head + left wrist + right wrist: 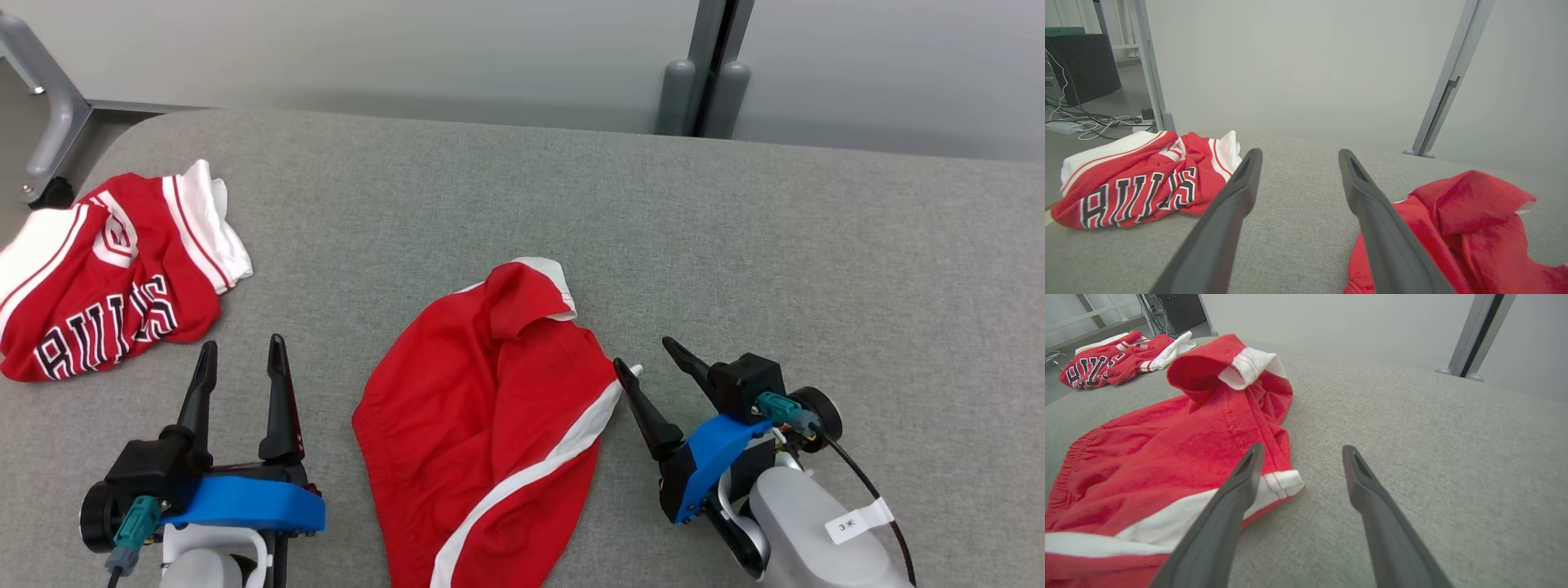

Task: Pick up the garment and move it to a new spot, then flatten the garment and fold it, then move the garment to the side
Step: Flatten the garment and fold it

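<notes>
red shorts (490,408) lie crumpled mid-bench (816,245) between left claw (242,343) and right claw (643,353), both spread apart and empty; risk: right claw, just beside the white-striped hem, likely pinches one layer and drags the bunching along.

Crumpled red-and-white jersey (98,286), "BULLS" lettering, lies at the far-left edge of the grey fabric table (775,245). Grey post (709,57) behind the table. Cables (1094,122) on the floor near a dark cabinet (1084,65).
</notes>
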You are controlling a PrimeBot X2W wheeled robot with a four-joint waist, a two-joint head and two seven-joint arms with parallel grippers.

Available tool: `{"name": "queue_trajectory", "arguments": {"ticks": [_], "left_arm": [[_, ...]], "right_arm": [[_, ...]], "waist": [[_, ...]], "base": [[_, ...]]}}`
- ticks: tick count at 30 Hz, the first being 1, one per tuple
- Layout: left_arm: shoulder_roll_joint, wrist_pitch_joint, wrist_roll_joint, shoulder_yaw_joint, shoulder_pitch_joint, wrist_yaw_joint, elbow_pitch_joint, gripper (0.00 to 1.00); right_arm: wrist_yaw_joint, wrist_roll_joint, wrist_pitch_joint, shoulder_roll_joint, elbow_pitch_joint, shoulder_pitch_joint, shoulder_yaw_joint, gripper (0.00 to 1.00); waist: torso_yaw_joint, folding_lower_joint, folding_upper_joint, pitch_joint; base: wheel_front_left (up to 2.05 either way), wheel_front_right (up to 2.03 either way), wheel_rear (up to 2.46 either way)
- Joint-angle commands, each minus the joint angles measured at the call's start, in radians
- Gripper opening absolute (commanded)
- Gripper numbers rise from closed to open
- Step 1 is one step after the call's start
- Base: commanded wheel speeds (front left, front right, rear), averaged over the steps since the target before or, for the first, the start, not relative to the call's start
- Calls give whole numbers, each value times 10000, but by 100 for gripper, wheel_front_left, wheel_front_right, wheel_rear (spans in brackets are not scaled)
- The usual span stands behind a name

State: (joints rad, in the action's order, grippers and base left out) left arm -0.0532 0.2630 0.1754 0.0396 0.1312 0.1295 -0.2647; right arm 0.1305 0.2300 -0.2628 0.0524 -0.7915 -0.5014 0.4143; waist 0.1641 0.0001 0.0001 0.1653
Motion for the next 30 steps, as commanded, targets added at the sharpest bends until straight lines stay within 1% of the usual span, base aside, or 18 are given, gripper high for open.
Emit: {"name": "queue_trajectory", "arguments": {"ticks": [1,8,13,14,15,19,22,25,30], "left_arm": [[13,27,44,-40,198,16,-14,100],[22,27,71,-180,445,16,-40,100],[29,27,99,-295,552,16,-83,100],[29,27,104,-308,551,16,-88,100],[30,27,102,-315,547,16,-94,100],[33,26,40,-237,425,16,-110,100],[35,26,22,-132,317,16,-110,100],[35,26,23,-34,169,16,-104,100],[39,26,132,-45,-38,-28,-92,100]], "right_arm": [[3,172,-25,-10,-78,-188,52,100],[5,1764,-27,-14,-161,-274,1018,100],[5,2106,-28,-10,-668,-490,1330,100],[5,2216,-28,-12,-750,-475,1332,68],[5,2282,-28,-6,-847,-425,1370,0],[5,2513,-29,-5,-945,-418,1497,0],[5,2472,-29,-4,-895,-364,1331,0],[3,2099,-29,-6,-683,-198,911,0],[3,1300,-28,84,63,434,-168,0]], "waist": [[68,-1,-1,129],[190,-1,-1,393],[230,-1,-1,452],[229,-1,-1,452],[223,-1,-1,443],[126,-1,-1,358],[-13,-1,-1,248],[-230,-1,-1,98],[-673,-1,-1,-143]], "base": [[0,0,0],[0,0,0],[0,0,0],[0,0,0],[0,0,0],[0,0,0],[0,0,0],[0,0,0],[0,0,0]]}}
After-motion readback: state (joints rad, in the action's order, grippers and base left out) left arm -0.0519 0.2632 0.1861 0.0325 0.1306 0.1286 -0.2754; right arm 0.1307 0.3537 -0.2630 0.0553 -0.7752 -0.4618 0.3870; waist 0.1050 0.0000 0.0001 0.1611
